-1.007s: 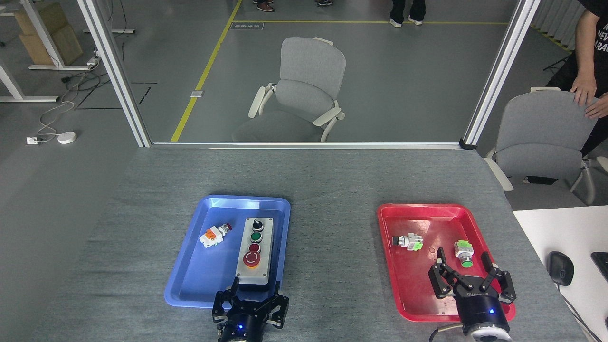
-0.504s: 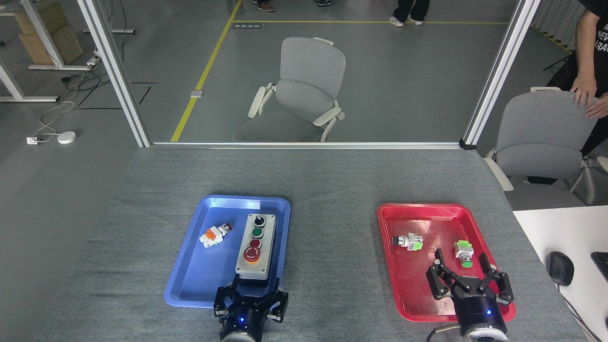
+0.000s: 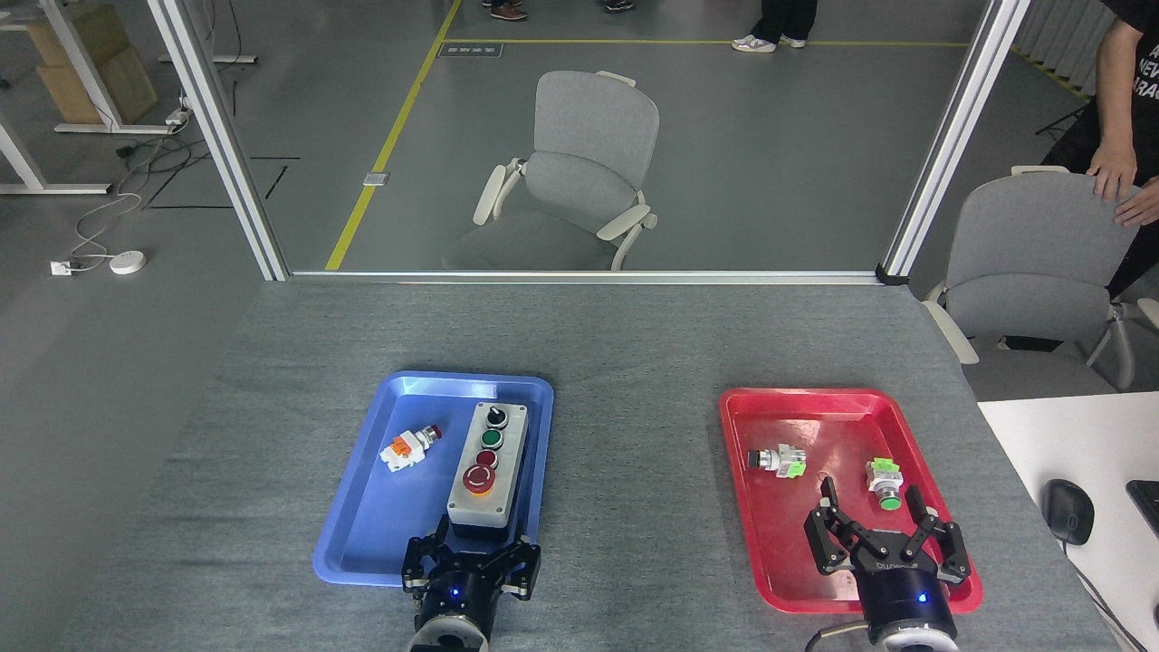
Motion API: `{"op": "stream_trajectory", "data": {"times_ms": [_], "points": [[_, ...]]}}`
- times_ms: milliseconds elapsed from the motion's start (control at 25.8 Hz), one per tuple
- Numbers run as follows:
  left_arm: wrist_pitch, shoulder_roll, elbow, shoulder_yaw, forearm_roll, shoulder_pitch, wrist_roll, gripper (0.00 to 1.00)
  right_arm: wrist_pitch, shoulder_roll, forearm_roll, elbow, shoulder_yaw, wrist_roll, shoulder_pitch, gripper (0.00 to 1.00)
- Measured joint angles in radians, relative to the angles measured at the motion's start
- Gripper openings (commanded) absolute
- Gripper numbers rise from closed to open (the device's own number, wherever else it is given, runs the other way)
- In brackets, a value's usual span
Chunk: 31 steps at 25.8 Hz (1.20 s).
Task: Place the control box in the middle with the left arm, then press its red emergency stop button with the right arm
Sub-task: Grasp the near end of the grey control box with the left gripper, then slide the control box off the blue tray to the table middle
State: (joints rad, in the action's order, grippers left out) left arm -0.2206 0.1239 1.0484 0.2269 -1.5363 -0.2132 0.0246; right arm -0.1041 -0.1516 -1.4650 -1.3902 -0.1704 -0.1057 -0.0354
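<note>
The grey felt-textured tabletop (image 3: pixel 634 344) fills the lower view, its bare middle (image 3: pixel 634 507) lying between two trays. The blue plastic tray (image 3: pixel 380 525) sits toward the near left, the red plastic tray (image 3: pixel 779 552) toward the near right, well apart from each other.

Inside the blue tray, along its right wall, stands the long light-grey control box with a black base (image 3: pixel 487 466), its row of controls running from the far end to the near end: black knob, green button, small red button, then the large red emergency stop button with a yellow ring (image 3: pixel 479 479). The box's near end sits between the claw fingers of the left gripper (image 3: pixel 471 557), which is at the tray's near edge with its fingers spread either side of the box end; whether they press on it cannot be told.

The right gripper (image 3: pixel 887 543) hangs over the near part of the red tray, its claws spread wide and empty.

A small white-and-orange switch part (image 3: pixel 407 446) lies in the blue tray left of the box. Two small green-and-white switch parts (image 3: pixel 777 461) (image 3: pixel 884 482) lie in the red tray.
</note>
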Motion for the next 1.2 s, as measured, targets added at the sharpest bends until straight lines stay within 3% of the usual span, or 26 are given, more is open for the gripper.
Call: {"op": "stream_trajectory", "data": {"times_ms": [581,736,852,1046,1123,1201], "points": [[0.005,0.0,-0.165,-0.026,0.05,-0.12,0.013,0.98,0.0,0.006,-0.005,-0.002,0.0,0.0,0.009,0.98],[0.005,-0.001,-0.212,-0.026,0.099,-0.162,0.018,0.92,-0.001,0.004,-0.005,-0.002,0.0,0.0,0.009,0.98],[0.005,-0.001,-0.24,-0.026,0.112,-0.19,0.019,0.78,-0.002,0.004,-0.005,-0.002,0.0,0.002,0.009,0.98],[0.016,-0.009,-0.267,-0.025,0.117,-0.221,0.023,0.39,-0.004,0.003,-0.005,-0.003,0.0,0.003,0.009,0.98],[0.017,-0.013,-0.27,-0.025,0.117,-0.224,0.024,0.3,-0.004,0.001,-0.005,-0.003,0.0,0.003,0.009,0.98],[0.021,-0.016,-0.27,-0.024,0.117,-0.225,0.023,0.08,-0.007,-0.001,-0.005,-0.003,0.0,0.002,0.009,0.98]]}}
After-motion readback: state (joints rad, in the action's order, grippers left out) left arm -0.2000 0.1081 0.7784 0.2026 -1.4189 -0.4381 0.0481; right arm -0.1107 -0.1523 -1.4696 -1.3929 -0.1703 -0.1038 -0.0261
